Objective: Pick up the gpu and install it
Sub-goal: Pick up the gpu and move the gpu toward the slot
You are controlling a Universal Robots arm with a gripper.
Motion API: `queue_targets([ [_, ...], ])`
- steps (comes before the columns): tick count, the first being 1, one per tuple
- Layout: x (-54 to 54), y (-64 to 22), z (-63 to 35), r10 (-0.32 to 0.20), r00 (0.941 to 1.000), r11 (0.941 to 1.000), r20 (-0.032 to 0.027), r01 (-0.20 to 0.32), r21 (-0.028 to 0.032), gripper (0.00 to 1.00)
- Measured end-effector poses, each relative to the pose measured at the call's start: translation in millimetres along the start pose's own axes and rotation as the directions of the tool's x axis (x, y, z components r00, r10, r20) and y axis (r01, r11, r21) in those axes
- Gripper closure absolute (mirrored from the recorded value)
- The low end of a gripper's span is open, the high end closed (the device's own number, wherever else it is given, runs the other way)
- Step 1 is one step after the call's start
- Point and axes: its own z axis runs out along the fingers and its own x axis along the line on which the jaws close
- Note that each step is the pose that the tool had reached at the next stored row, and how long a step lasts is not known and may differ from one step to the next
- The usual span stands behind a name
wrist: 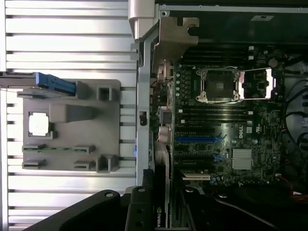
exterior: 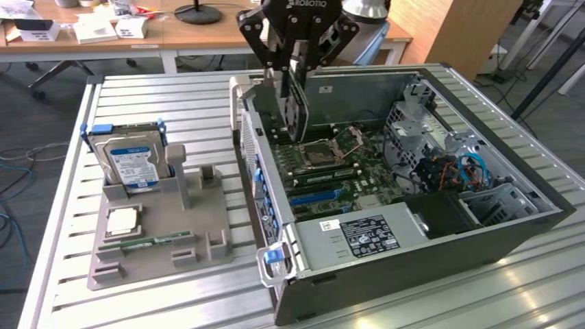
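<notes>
The gpu, seemingly clamped, hangs beneath the hand.

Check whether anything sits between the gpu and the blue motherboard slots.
Nothing visible does. The gripper holds the gpu in its jaws, upright over the open case, close along its side wall. The blue slots on the motherboard lie bare.

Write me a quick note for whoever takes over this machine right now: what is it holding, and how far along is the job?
Gripper: the black gripper is shut on the thin, dark, rectangular gpu card, held upright.
Where: over the open dark metal computer case, near its wall on the exterior view's left, above the green motherboard.
Done: card picked up.
Left: card not yet seated in the case.
</notes>
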Motion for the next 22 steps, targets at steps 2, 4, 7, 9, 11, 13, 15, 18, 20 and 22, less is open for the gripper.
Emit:
queue_targets([
  [2,-8.4,-0.1,-0.1,0.0,1.0,1.0,0.0,0.0,-0.0001,0.74],
  [4,-17.3,-0.1,-0.2,0.0,1.0,1.0,0.0001,0.0,-0.0003,0.74],
  [7,-29.9,-0.2,-0.3,0.0,1.0,1.0,0.0,0.0,-0.0004,0.74],
  [9,-38.5,-0.3,-0.5,0.0,1.0,1.0,0.0,0.0,-0.0006,0.74],
  [11,-47.2,-0.3,-0.6,0.0,1.0,1.0,0.0,0.0,-0.0008,0.74],
  [13,-56.0,-0.4,-0.7,0.0,1.0,1.0,0.0,0.0,-0.0009,0.74],
  [15,-64.3,-0.3,-0.7,0.0,1.0,1.0,0.0,0.0,-0.0012,0.74],
  [18,-76.0,-0.3,-0.9,0.0,1.0,1.0,0.0,0.0,-0.0013,0.74],
  [20,-83.5,-0.2,-0.9,0.0,1.0,1.0,0.0,0.0,-0.0014,0.74],
  [22,-91.8,-0.2,-1.0,0.0,1.0,1.0,0.0,0.0,-0.0015,0.74],
])
